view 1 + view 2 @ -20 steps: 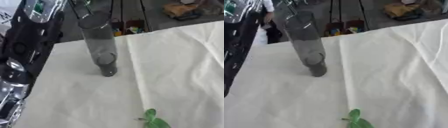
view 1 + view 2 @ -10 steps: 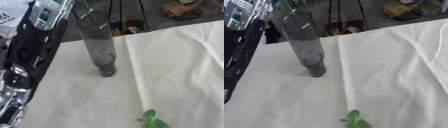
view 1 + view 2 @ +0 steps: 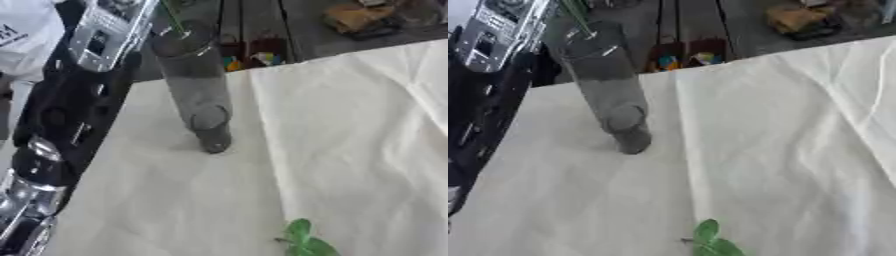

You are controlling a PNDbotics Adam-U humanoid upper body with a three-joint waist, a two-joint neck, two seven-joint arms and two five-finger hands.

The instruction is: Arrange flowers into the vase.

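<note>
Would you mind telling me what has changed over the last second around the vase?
The robot's left arm has moved down slightly along the table's left edge toward the rim of the glass vase; a thin green stem shows at the vase's mouth. The vase stays upright on the white cloth, and the green leaves near the front edge have not moved.

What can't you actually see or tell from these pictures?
- Left hand: beyond the top edge in both views; only the left arm shows.
- Right hand: in neither view.
- Flower blooms: only a green stem in the glass vase, cut by the top edge.
- Green leaves: cut off by the bottom edge.
</note>
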